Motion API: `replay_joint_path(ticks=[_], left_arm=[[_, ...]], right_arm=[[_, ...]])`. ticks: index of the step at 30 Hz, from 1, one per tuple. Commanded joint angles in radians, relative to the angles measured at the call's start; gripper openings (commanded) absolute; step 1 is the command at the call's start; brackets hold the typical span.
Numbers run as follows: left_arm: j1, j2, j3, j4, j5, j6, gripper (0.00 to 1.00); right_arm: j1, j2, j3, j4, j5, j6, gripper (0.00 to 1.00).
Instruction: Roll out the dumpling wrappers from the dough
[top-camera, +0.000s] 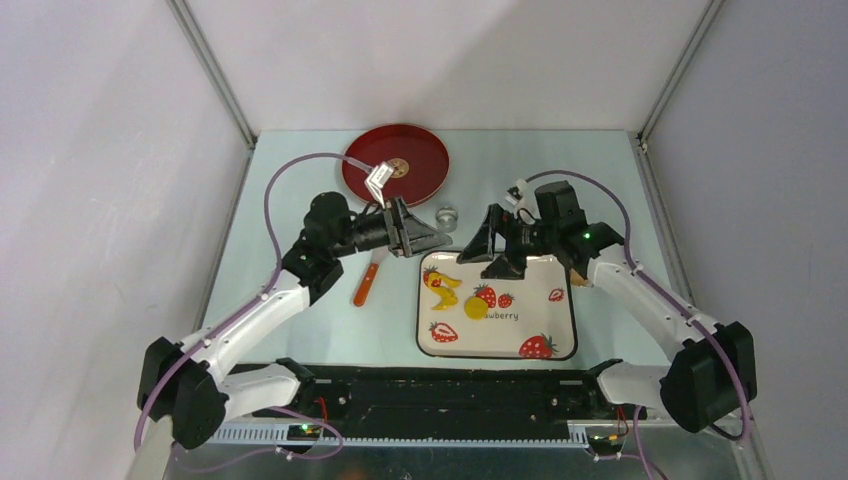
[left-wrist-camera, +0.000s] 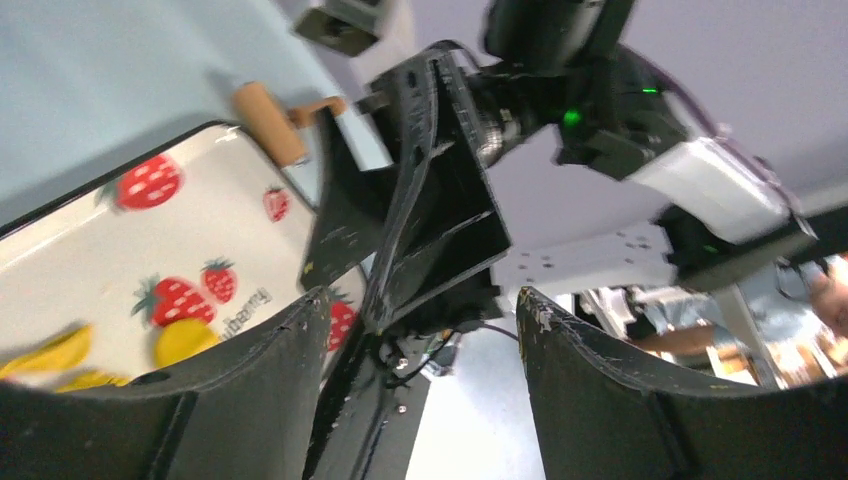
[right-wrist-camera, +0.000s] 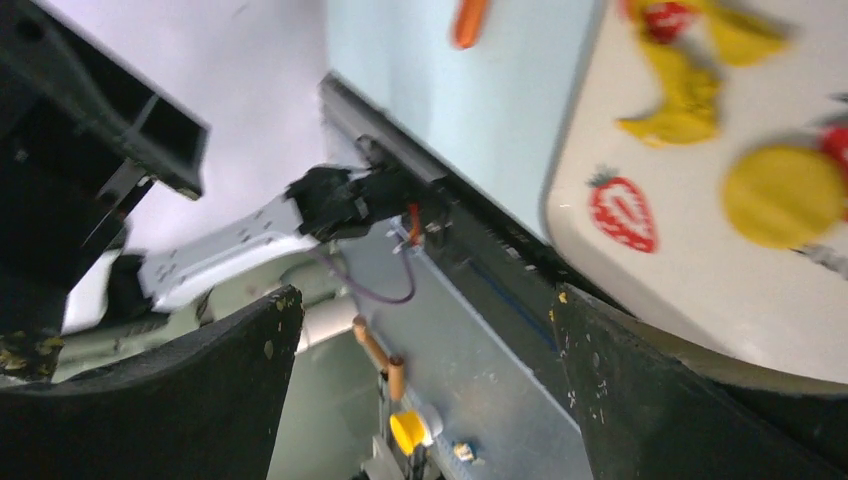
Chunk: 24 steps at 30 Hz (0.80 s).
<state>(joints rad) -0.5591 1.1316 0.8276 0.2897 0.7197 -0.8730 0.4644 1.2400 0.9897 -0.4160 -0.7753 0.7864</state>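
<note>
Above the far edge of the strawberry tray (top-camera: 535, 288) the left gripper (top-camera: 438, 240) and right gripper (top-camera: 484, 257) face each other, fingers spread and holding nothing, while the yellow dough (top-camera: 443, 286) lies by the tray's far-left corner and one round dumpling wrapper (top-camera: 476, 307) sits near its middle.

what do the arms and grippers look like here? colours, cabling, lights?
The left arm and right arm have white links with black joints. The left gripper and right gripper are black, with broad wedge-shaped fingers, scuffed at the edges. A purple cable loops along each arm. A green light glows near the right wrist.
</note>
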Motion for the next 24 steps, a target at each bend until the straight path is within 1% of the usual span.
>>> replay_joint_path(ticks=[1,2,3,4,5,6,7,8,9,10,11,12,14,17,19,24], left_arm=[[-0.001,0.004,-0.008,-0.217,-0.174,0.12,0.72],[-0.002,0.01,-0.006,-0.326,-0.205,0.142,0.72],[-0.002,0.014,-0.001,-0.376,-0.268,0.178,0.72],[-0.001,0.021,0.0,-0.449,-0.294,0.193,0.72],[0.0,0.023,-0.002,-0.501,-0.339,0.215,0.72],[-0.001,0.029,-0.001,-0.533,-0.392,0.224,0.72],[-0.001,0.033,0.007,-0.602,-0.424,0.249,0.72],[-0.001,0.038,0.012,-0.635,-0.486,0.264,0.72],[-0.002,0.04,0.027,-0.708,-0.526,0.289,0.72],[0.0,0.05,0.035,-0.74,-0.598,0.303,0.72],[0.001,0.056,0.049,-0.797,-0.628,0.33,0.72],[0.012,0.075,0.055,-0.821,-0.672,0.35,0.72],[0.051,0.112,0.065,-0.868,-0.673,0.372,0.72],[0.143,0.152,0.054,-0.901,-0.648,0.402,0.68],[0.188,0.182,0.048,-0.918,-0.658,0.431,0.67],[0.238,0.259,0.079,-0.981,-0.731,0.513,0.67]], right_arm=[[-0.085,0.015,-0.006,-0.249,0.186,-0.153,0.99],[-0.108,0.007,-0.021,-0.285,0.196,-0.195,0.99],[-0.164,0.0,-0.059,-0.309,0.194,-0.213,0.99],[-0.229,-0.02,-0.077,-0.318,0.192,-0.251,0.99],[-0.265,-0.032,-0.111,-0.343,0.186,-0.272,0.99],[-0.336,-0.053,-0.126,-0.356,0.183,-0.311,0.99],[-0.375,-0.063,-0.147,-0.386,0.179,-0.333,0.99],[-0.454,-0.082,-0.154,-0.405,0.179,-0.373,0.99],[-0.49,-0.09,-0.162,-0.438,0.184,-0.39,0.99],[-0.552,-0.103,-0.163,-0.455,0.19,-0.419,0.99],[-0.577,-0.11,-0.165,-0.478,0.202,-0.43,1.0],[-0.619,-0.119,-0.166,-0.486,0.206,-0.448,0.99],[-0.65,-0.123,-0.167,-0.498,0.214,-0.456,0.99],[-0.655,-0.111,-0.167,-0.489,0.205,-0.445,0.99],[-0.648,-0.101,-0.168,-0.479,0.195,-0.437,0.99],[-0.627,-0.092,-0.168,-0.465,0.185,-0.425,0.99]])
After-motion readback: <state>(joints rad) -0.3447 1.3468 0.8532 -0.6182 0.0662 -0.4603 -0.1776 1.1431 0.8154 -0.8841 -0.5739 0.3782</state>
